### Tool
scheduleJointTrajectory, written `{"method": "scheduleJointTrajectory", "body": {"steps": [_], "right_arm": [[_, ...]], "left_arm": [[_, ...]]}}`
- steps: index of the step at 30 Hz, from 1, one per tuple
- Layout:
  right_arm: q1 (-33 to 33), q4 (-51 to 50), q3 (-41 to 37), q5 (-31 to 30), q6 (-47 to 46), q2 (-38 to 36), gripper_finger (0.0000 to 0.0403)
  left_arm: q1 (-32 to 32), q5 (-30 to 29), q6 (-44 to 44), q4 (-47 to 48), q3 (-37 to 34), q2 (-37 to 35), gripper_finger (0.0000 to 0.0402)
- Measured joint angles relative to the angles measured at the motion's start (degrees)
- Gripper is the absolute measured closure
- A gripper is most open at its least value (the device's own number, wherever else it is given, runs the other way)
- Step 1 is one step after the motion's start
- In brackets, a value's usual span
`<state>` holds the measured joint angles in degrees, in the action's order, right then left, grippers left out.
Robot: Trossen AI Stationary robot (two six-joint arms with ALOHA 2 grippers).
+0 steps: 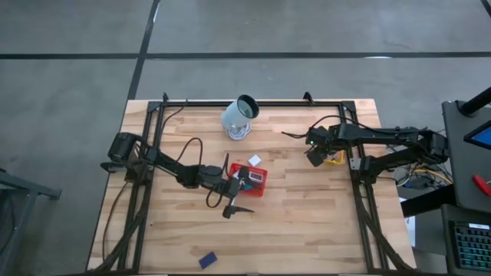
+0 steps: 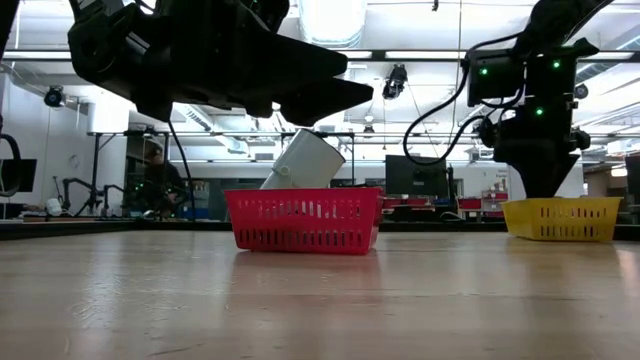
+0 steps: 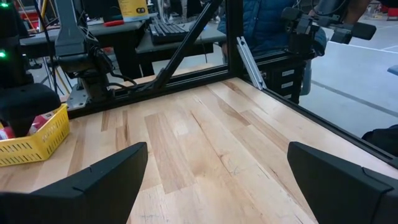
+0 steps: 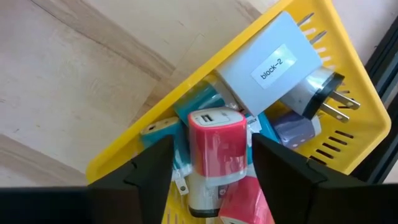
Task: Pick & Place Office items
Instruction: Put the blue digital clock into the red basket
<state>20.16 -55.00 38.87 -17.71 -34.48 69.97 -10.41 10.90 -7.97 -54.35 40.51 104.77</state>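
Your right gripper (image 4: 211,165) hangs directly over the yellow mesh tray (image 4: 339,146), which sits by the right-hand frame of the table (image 1: 307,222). Its jaws stand partly apart, and a pink-red USB charger block (image 4: 214,143) lies in the gap between them. You cannot tell from the wrist view whether the pads touch it; it appears to rest on the pile in the tray. Beside it in the yellow mesh tray lie a white plug block labelled "block-2" (image 4: 267,68) with metal prongs, teal pieces (image 4: 199,102) and a pale lilac piece (image 4: 292,132). The lower part of the pile is cut off behind the fingers.

Your left gripper (image 1: 234,192) hovers at the near edge of the red mesh tray (image 2: 303,220), left of the yellow mesh tray, its jaws spread wide with nothing between them. Only bare wood shows between its fingers (image 3: 93,180) in the wrist view.

In the red mesh tray you can make out dark items (image 1: 253,176) from above, though not what they are. A white item (image 1: 255,160) lies on the wood just beyond the red mesh tray, and a dark blue item (image 1: 207,261) lies well apart from it near the front edge. The pale cup (image 1: 239,116) leans tilted farther back. A person (image 2: 160,180) sits in the room behind, too dim to make out further.
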Motion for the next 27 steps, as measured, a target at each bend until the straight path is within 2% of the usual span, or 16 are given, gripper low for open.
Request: {"method": "scheduleJointTrajectory", "body": {"steps": [10, 13, 22, 27], "right_arm": [[-0.02, -0.02, 0.25, -0.35, -0.66, 0.00, 0.0139], [-0.44, -0.01, 1.20, -2.20, -0.87, -0.16, 0.0128], [-5.56, 0.98, 5.01, -10.27, 1.75, -1.83, 0.0128], [-10.33, 8.27, 4.93, -13.26, 7.00, -5.49, 0.0127]], "left_arm": [[-0.01, -0.02, 0.00, 0.00, -0.02, 0.00, 0.0007], [0.00, -0.02, 0.00, 0.00, -0.02, 0.00, 0.0007], [-0.02, -0.17, 0.00, 0.00, -0.02, -0.02, 0.0007], [-0.01, -0.17, 0.00, 0.01, -0.02, -0.02, 0.0007]]}}
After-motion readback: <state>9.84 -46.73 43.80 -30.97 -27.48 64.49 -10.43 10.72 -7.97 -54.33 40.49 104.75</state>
